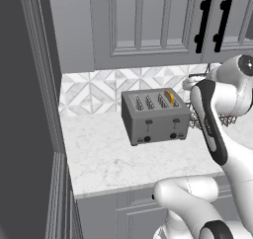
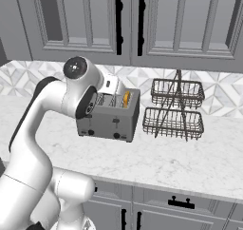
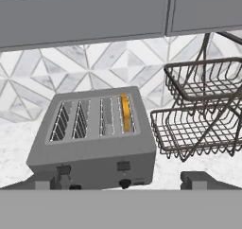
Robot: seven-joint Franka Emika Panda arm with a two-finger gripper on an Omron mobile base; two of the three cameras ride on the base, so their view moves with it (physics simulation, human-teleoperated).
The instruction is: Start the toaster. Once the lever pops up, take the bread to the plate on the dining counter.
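The grey four-slot toaster (image 1: 155, 115) (image 2: 110, 117) (image 3: 94, 138) stands on the marble worktop against the tiled wall. The bread (image 3: 125, 112) (image 1: 169, 96) (image 2: 126, 99), orange-tan, stands on edge in the toaster's rightmost slot. Two dark levers, left (image 3: 64, 169) and right (image 3: 124, 165), sit high on the front face, above the knobs. My gripper (image 3: 125, 181) hangs in front of the toaster and a little above it. It is open, its fingertips (image 3: 47, 180) spread wide with nothing between them. The plate and the dining counter are out of view.
A two-tier dark wire basket rack (image 3: 203, 114) (image 2: 173, 110) stands just right of the toaster. Grey wall cabinets (image 2: 128, 24) hang overhead. A tall dark panel (image 1: 24, 109) bounds the worktop's left end. Bare marble (image 1: 108, 159) lies before the toaster.
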